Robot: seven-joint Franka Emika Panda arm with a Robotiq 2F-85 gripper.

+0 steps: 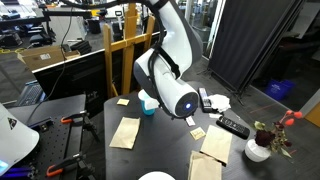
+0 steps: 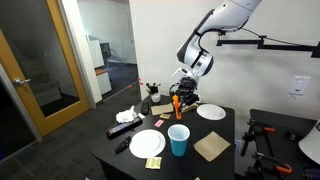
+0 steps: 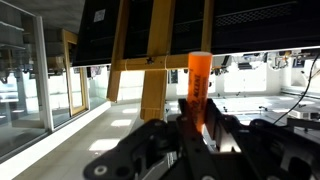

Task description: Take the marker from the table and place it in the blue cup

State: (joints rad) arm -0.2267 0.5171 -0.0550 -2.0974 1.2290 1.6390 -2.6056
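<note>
In an exterior view, a black remote control [image 2: 123, 128] lies on the table [image 2: 226, 128] well to the left of the gripper [image 2: 178, 104] and below it. A white plate [image 2: 147, 143] sits nearer, also down and to the left.

The gripper hangs above the table with its fingers pressed onto the marker [image 2: 176, 100]. In the wrist view the marker [image 3: 198, 85] stands upright between them, pinched at its lower part with the orange upper end sticking out well past the tips. The blue cup [image 2: 178, 139] stands upright below the gripper, towards the camera. I cannot tell whether it is straight underneath. A second plate [image 2: 211, 111] lies just to the right of the gripper.

The marker looks light, stiff and smooth, so it may slip or swing in the pinch. A grip near its middle would hold it steadier. The cup also looks light and may tip if the marker knocks its rim.
</note>
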